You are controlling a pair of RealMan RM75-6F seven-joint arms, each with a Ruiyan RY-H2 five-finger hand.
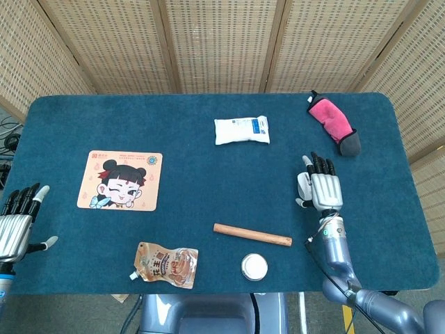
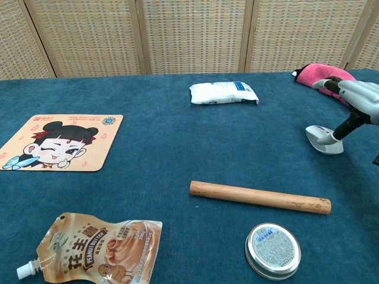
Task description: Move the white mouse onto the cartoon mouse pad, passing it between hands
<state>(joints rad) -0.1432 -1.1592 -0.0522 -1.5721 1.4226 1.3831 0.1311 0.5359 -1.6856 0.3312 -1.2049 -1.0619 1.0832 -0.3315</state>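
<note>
Nearest the robot's edge of the blue table point(image 1: 208, 149), a peanut butter pouch point(image 2: 95, 248) lies flat with its spout toward the left, and a round tin point(image 2: 273, 251) with a silver lid sits to its right. Just beyond the tin a wooden rolling pin point(image 2: 259, 197) lies across the cloth, angled slightly. At the far left edge in the head view, the left robot hand point(image 1: 17, 223) hovers palm down by the table's border, fingers spread apart and holding nothing.

Farther back on the left lies the cartoon mouse pad point(image 2: 57, 142), flat, showing a winking girl's face. On the opposite side, well apart from the pad, the white mouse point(image 2: 323, 139) rests on the table. The right robot hand point(image 1: 322, 189) is over it, palm down, with its fingers extended above; in the chest view a dark thumb reaches down to the mouse's right side. The hand is not gripping the mouse.

Beyond, near the middle, sits a white packet point(image 2: 224, 93), and at the far right a pink cloth item point(image 1: 332, 124) with a dark end.
</note>
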